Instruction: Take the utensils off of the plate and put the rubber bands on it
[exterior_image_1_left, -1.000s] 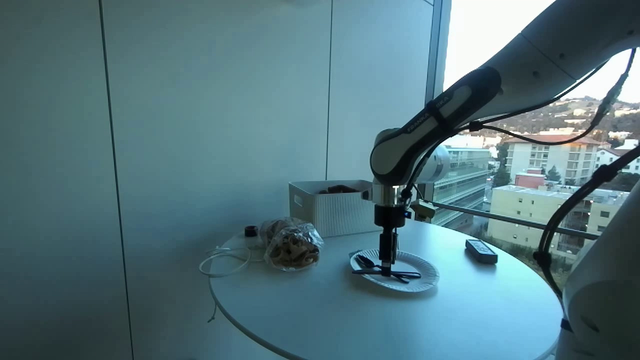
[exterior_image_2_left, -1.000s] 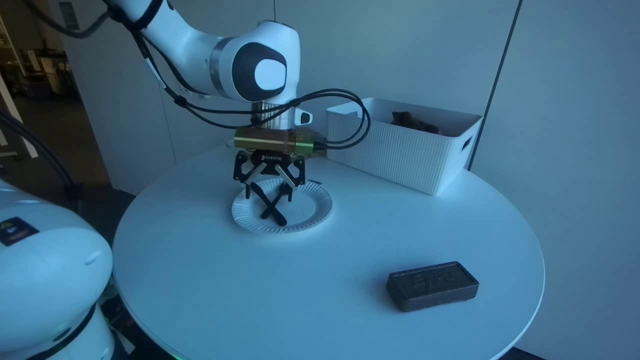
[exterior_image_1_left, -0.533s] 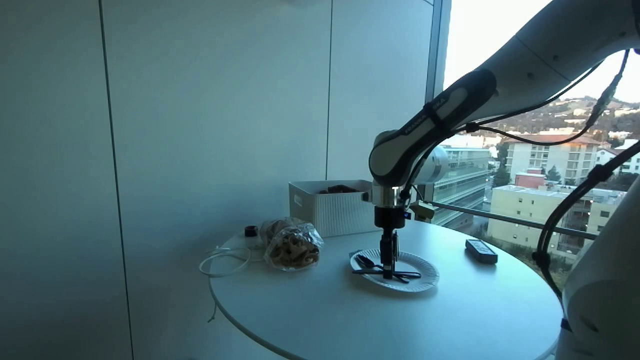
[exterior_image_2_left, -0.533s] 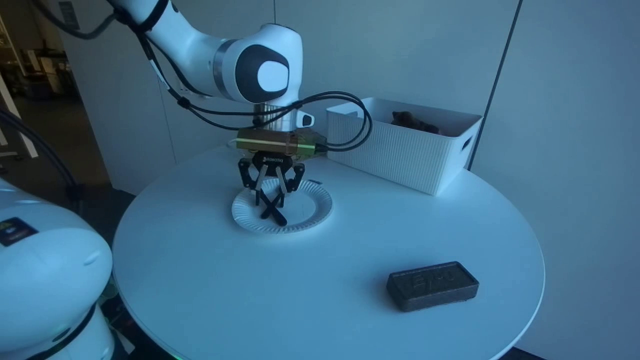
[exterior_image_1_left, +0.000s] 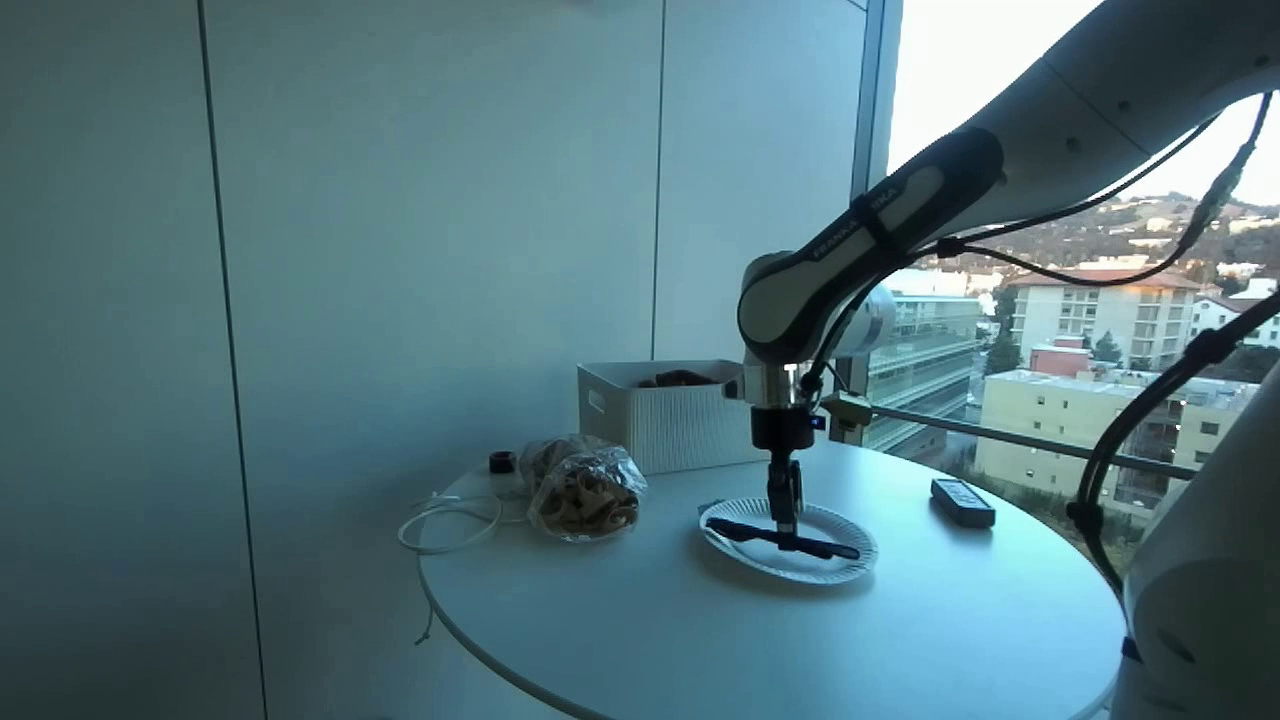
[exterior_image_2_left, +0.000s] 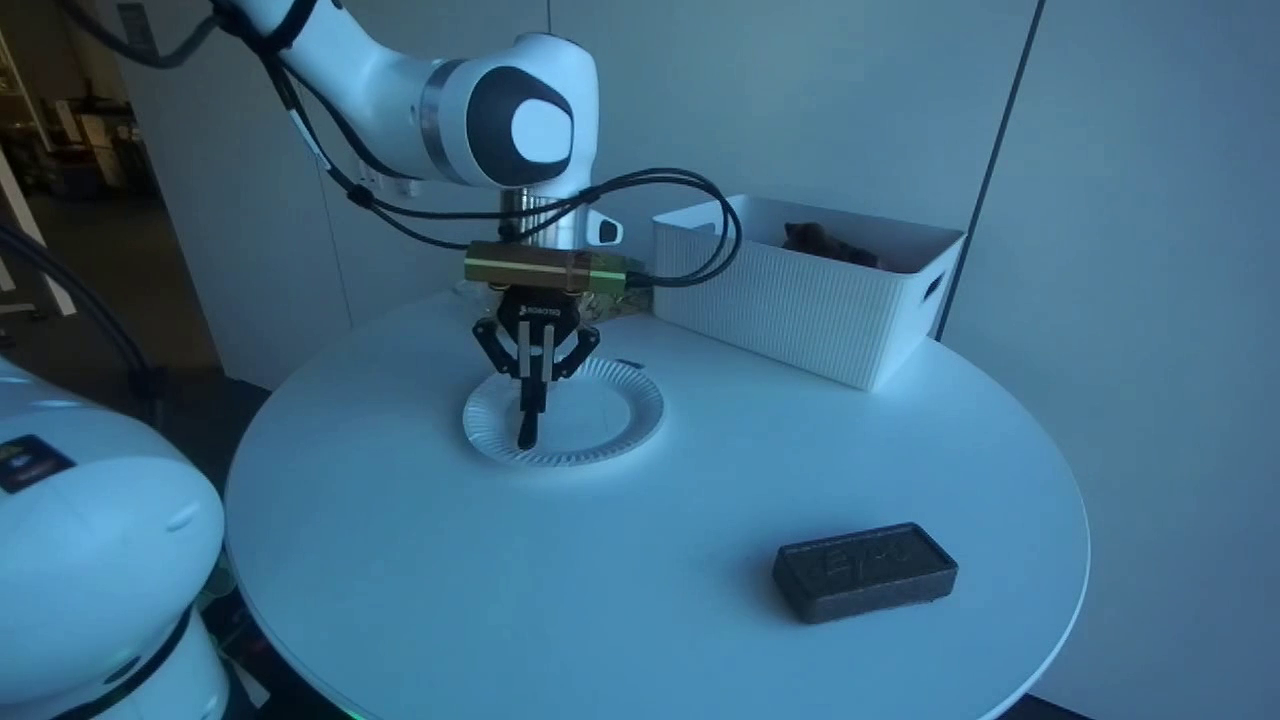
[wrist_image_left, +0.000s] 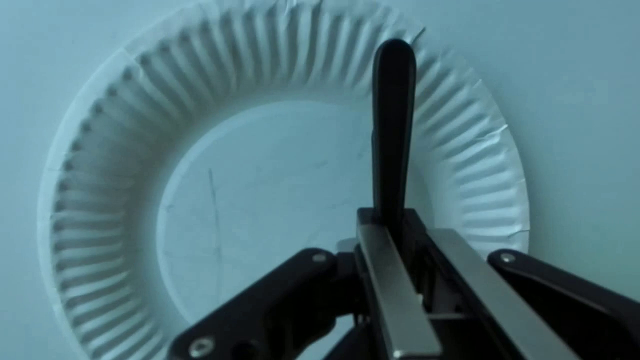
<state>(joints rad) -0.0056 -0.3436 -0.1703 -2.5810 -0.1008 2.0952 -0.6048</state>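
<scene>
Black utensils (exterior_image_1_left: 825, 548) lie bunched lengthwise, over the white paper plate (exterior_image_2_left: 640, 425). My gripper (exterior_image_2_left: 533, 400) is shut on them near their middle. Seen from the wrist, one dark handle (wrist_image_left: 394, 110) runs out from between the fingertips past the plate's fluted rim (wrist_image_left: 95, 225); the utensils beneath it are mostly hidden. Whether they are clear of the plate, I cannot tell. Tan and brown rubber bands (exterior_image_1_left: 588, 503) fill a clear plastic bag, left of the plate in an exterior view and largely hidden behind my gripper in an exterior view.
A white ribbed bin (exterior_image_2_left: 780, 325) with a brown item (exterior_image_2_left: 828, 244) inside stands behind the plate. A black eraser (exterior_image_2_left: 865, 572) rests on the round table. Beside the bag are a dark-capped bottle (exterior_image_1_left: 502, 462) and a looped white cord (exterior_image_1_left: 420, 548) near the edge.
My jaws have closed on the utensils. The utensils lay crossed on the plate before and are now squeezed into one line.
</scene>
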